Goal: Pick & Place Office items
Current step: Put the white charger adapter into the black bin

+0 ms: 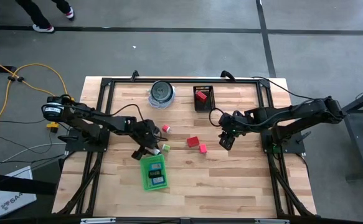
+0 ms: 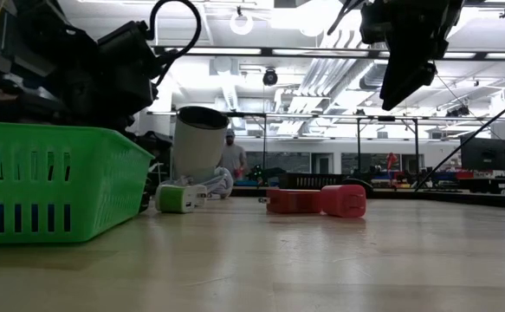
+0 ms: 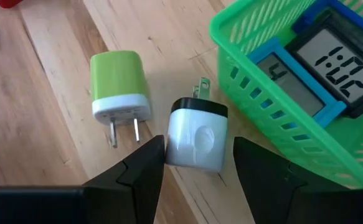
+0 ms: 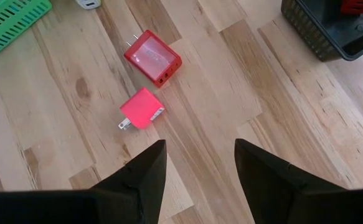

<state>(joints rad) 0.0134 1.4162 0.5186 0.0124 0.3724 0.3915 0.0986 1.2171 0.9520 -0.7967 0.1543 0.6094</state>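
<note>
A white charger with a black end [image 3: 197, 137] lies on the table beside the green tray [image 3: 231, 37], prongs pointing away. My left gripper [image 3: 200, 168] is open, one finger on each side of it. A green-and-white charger [image 3: 120, 84] lies next to it. The tray [image 1: 145, 180] holds three small digital devices. A red charger [image 4: 153, 57] and a pink charger [image 4: 141, 107] lie at mid-table. My right gripper [image 4: 200, 168] hangs open above the table to their right, holding nothing. My left gripper has one finger [image 3: 150, 162] right at the white charger's side [image 3: 172, 140]; whether it touches, I cannot tell. A narrow gap shows between the charger and the other finger. The fingers slant down along the charger, which lies flat on the table.
A small pink piece [image 1: 166, 128] lies beyond the left gripper. At the far edge stand a round container [image 1: 162, 93] and a black basket [image 1: 197, 106] with a red item inside. Bare wood stretches to the near and right sides.
</note>
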